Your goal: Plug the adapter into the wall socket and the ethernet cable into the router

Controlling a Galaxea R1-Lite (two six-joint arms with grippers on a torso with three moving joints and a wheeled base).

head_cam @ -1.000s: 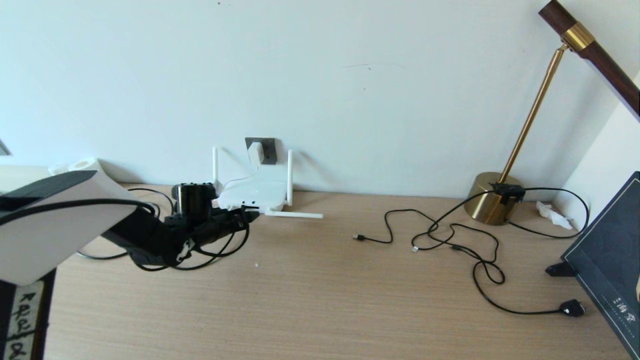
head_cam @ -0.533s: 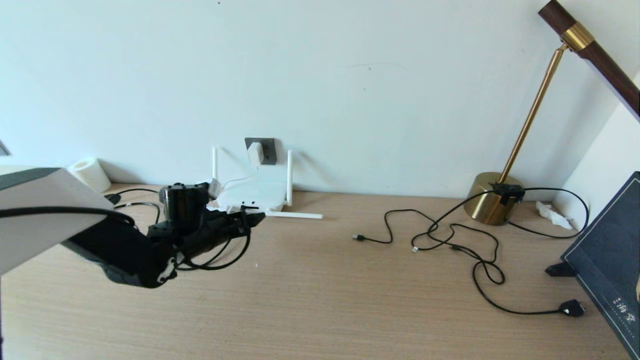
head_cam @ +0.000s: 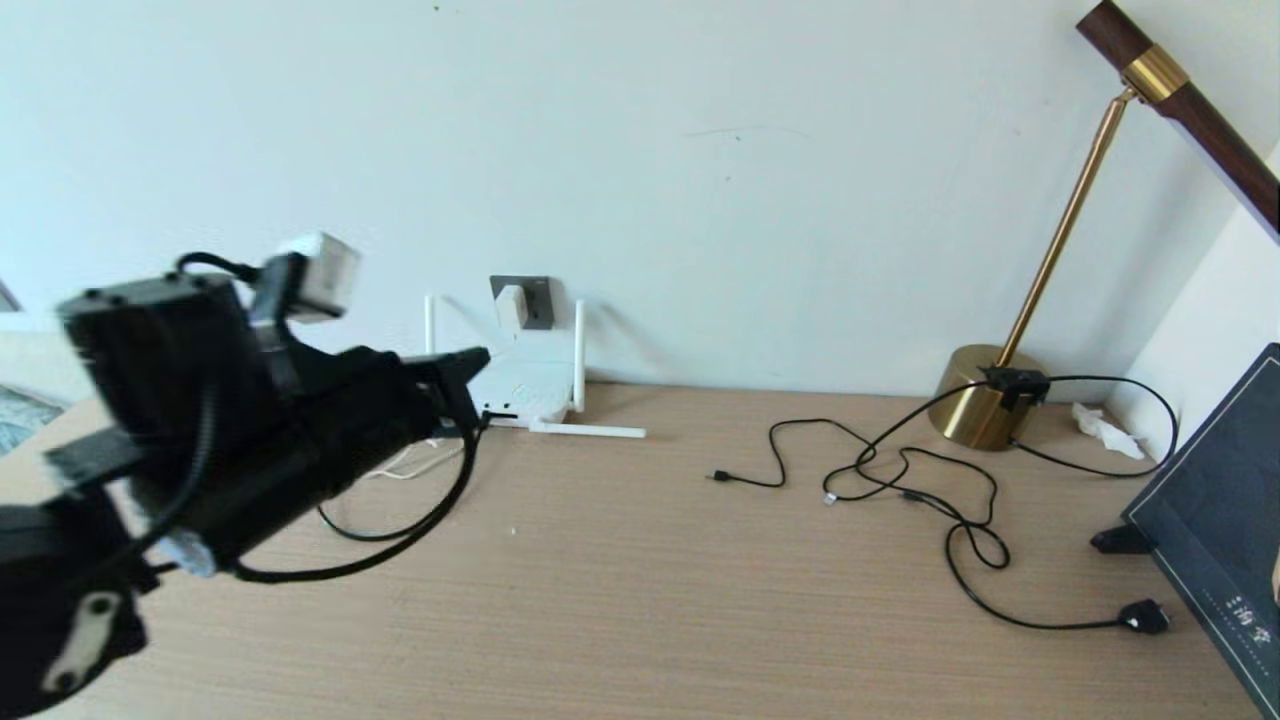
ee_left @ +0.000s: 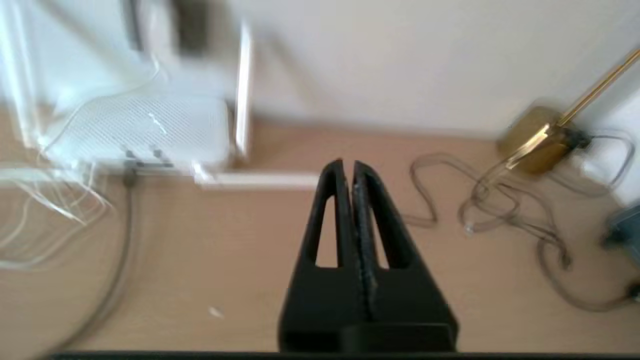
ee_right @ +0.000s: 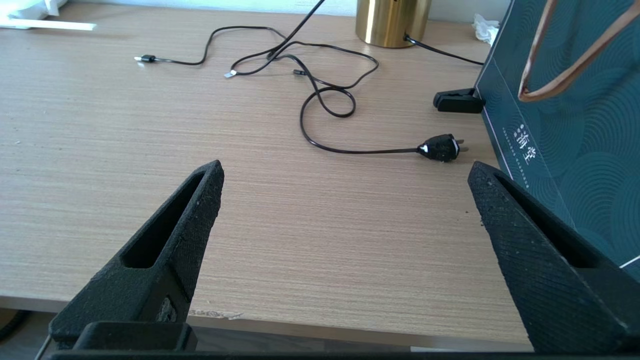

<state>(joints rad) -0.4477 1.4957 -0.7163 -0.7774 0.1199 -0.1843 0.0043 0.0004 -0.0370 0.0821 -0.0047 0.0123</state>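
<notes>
Two plugs already look seated, as far as I can judge: the adapter (head_cam: 511, 306), a small white cube, sits on the dark grey socket (head_cam: 533, 300) on the far wall, and the cable (head_cam: 405, 525) runs in a slack black loop over the desk (head_cam: 640, 600) to the front edge of the router (head_cam: 520, 385).

My left gripper (ee_left: 347, 170) hangs above the near-left desk with its fingers pressed together on nothing — the router lies just beyond its tips, to the far right of it, so this arm is much the nearer. The router's long axis runs left to right along the wall; one of its stick antennas lies flat on the desk to its right.

My right gripper (ee_right: 345, 172) waits at the near edge, fingers spread wide, well apart from all of it.

The router is smooth matt plastic, flat and rounded; the desk is pale grained wood.
</notes>
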